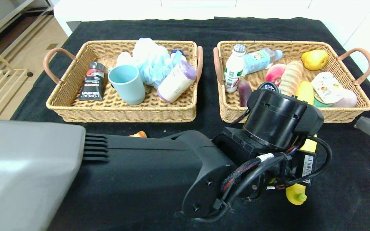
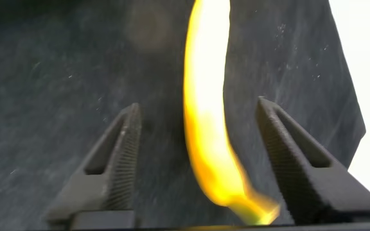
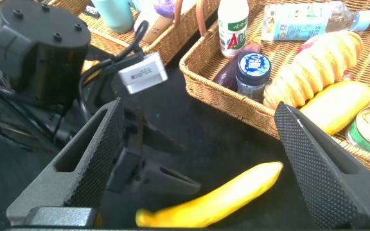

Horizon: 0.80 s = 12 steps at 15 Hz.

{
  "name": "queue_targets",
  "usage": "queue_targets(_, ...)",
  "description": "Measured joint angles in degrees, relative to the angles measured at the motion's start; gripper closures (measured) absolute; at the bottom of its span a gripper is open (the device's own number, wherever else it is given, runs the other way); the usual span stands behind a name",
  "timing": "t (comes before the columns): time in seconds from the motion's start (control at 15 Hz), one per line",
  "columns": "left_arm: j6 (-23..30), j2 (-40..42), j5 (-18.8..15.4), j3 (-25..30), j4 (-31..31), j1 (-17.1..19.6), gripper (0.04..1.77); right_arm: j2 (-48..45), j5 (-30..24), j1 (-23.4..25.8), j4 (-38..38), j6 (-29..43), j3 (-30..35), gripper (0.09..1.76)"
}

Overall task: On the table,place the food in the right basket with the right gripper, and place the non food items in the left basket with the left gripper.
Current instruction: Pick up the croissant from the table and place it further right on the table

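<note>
A yellow banana point(image 2: 205, 128) lies on the black cloth in front of the right basket point(image 1: 348, 115). My left gripper point(image 2: 199, 104) is open around it, one finger point(image 2: 122, 160) on each side with a gap to the fruit. In the head view the left arm reaches across to the right front; its wrist hides the fingers, and only the banana's ends point(image 1: 295, 194) show. My right gripper point(image 3: 199, 106) is open and empty off to the right of the banana point(image 3: 217, 199), facing the left gripper point(image 3: 178, 160). The left basket point(image 1: 120, 110) holds non-food items.
The left basket contains a black tube point(image 1: 92, 81), a teal cup point(image 1: 127, 84), a blue bath pouf point(image 1: 151, 59) and a lotion bottle point(image 1: 176, 81). The right basket holds bottles point(image 1: 234, 69), bread point(image 1: 290, 77) and fruit point(image 1: 314, 59). A small orange item point(image 1: 139, 134) shows behind the left arm.
</note>
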State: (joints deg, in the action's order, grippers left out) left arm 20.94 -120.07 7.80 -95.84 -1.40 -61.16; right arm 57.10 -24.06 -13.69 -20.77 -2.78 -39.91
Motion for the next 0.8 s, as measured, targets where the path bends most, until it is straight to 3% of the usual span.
queue_targets(0.27, -2.36, 3.41, 1.21, 1.02, 8.34, 0.00, 0.32, -0.52, -0.10, -0.30, -0.11, 0.02, 0.06, 0.14)
queue_targets(0.47, -4.99, 7.23, 5.69, 3.69, 9.91, 0.00, 0.25, -0.79, -0.13, -0.45, -0.04, 0.00, 0.15, 0.14)
queue_targets(0.8, -10.92, 16.35, 7.90, 12.89, 10.39, 1.40, 0.18, -0.63, -0.13, -0.78, 0.00, 0.00, 0.41, 0.14)
